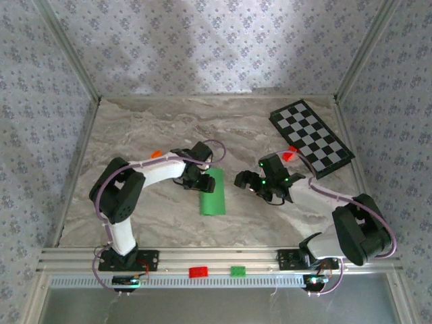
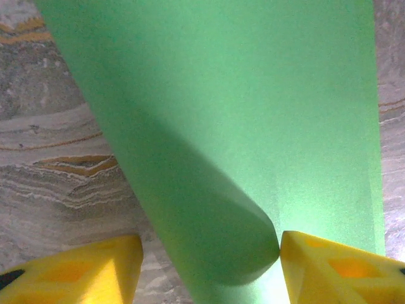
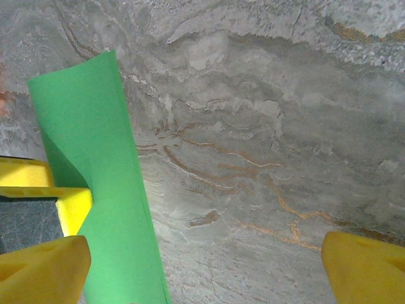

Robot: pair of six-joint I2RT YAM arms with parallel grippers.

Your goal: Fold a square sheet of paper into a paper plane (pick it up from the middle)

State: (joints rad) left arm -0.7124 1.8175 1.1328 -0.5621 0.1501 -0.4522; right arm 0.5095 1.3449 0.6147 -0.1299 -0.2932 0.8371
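The square sheet of paper [image 1: 213, 192] is bright green and lies doubled over into a narrow strip at the table's middle. My left gripper [image 1: 196, 177] sits at the strip's upper left edge. In the left wrist view a rounded shadow lies on the paper [image 2: 253, 114] between the wide-apart yellow fingers [image 2: 82, 269] of the left gripper [image 2: 212, 269], and the shadow touches the right one. My right gripper [image 1: 271, 190] hovers to the right of the sheet, apart from it. Its wrist view shows the right gripper [image 3: 205, 269] open over bare marble, with the paper [image 3: 95, 171] at the left.
The black-and-white checkered board [image 1: 312, 137] lies at the back right with a small red brick [image 1: 290, 155] by its near corner. An orange brick [image 1: 156, 154] sits behind the left arm. A red brick [image 1: 198, 272] and a green toy brick [image 1: 237, 271] rest on the front rail.
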